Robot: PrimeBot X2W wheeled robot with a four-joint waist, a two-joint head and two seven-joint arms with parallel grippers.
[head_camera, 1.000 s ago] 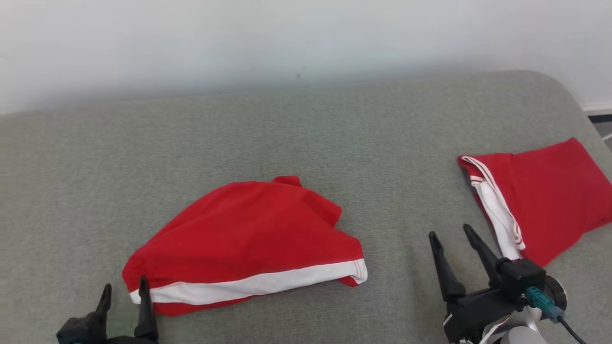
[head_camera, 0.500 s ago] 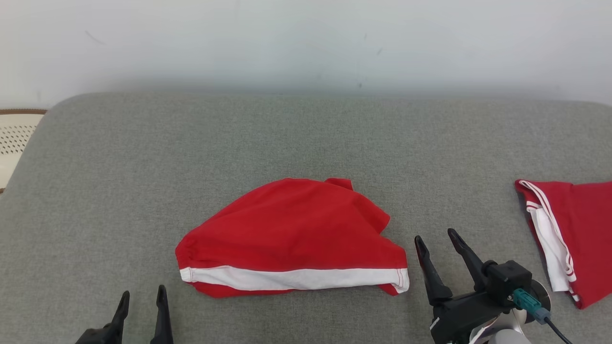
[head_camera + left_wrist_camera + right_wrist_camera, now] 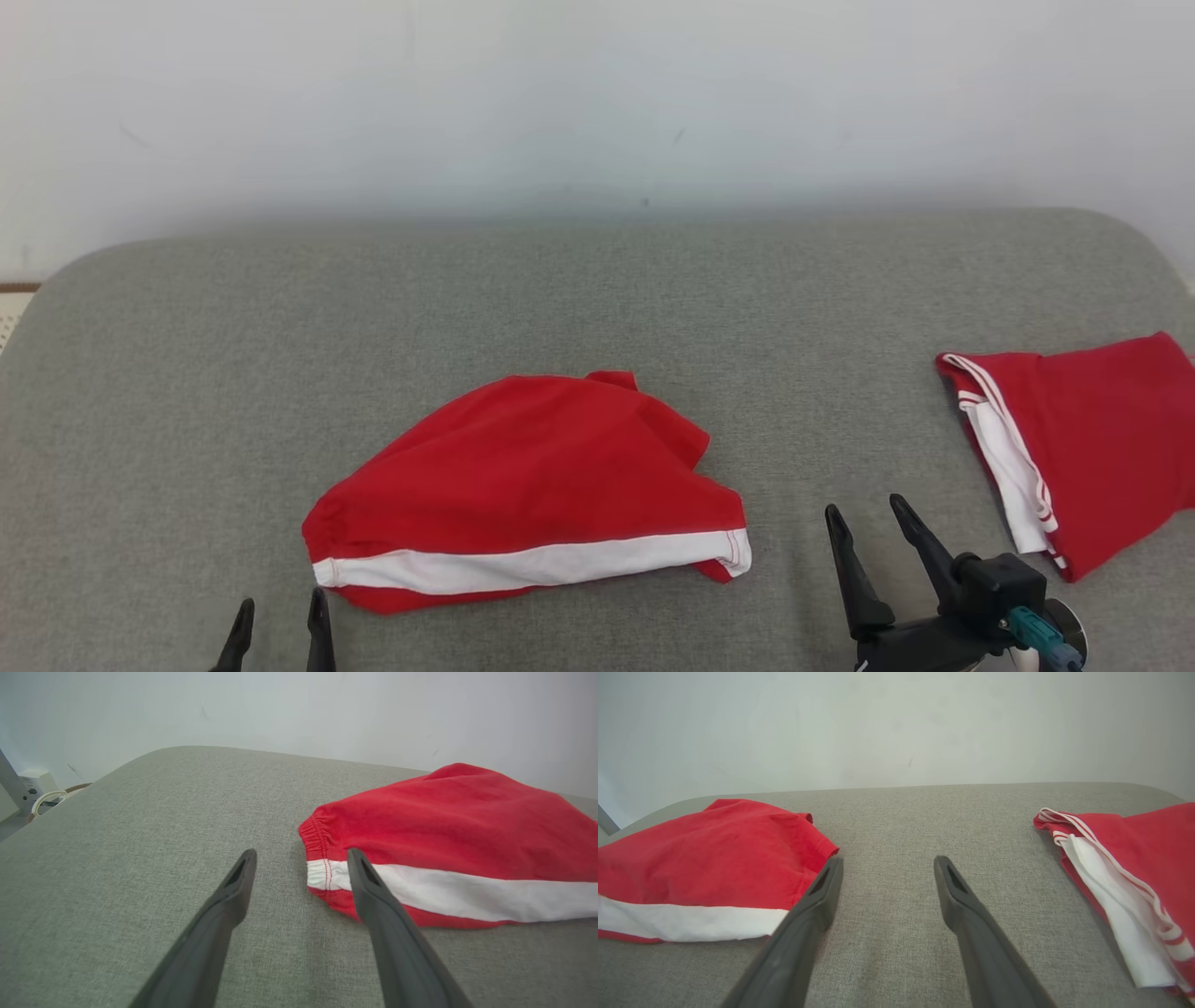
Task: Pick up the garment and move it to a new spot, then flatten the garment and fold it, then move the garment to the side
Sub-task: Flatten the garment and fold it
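A red garment (image 3: 523,485) with a white band along its near edge lies in a loose mound at the middle of the grey cushion (image 3: 560,299). In the left wrist view the garment (image 3: 448,826) shows its gathered end just beyond my right-hand finger. My left gripper (image 3: 280,616) stands open at the bottom edge, just short of the garment's left end. My right gripper (image 3: 864,527) is open too, off the garment's right end, over bare cushion. In the right wrist view the garment (image 3: 700,863) lies left of my right gripper (image 3: 887,868).
A second red garment (image 3: 1074,439) with white stripes lies folded at the cushion's right end; in the right wrist view it (image 3: 1134,858) lies to the right. A pale wall (image 3: 597,93) rises behind the cushion. A white object (image 3: 37,784) sits off its left end.
The head camera has swung back and forth, so the whole picture shifted sideways. Both grippers stay open and low at the near edge; the garments lie as before.
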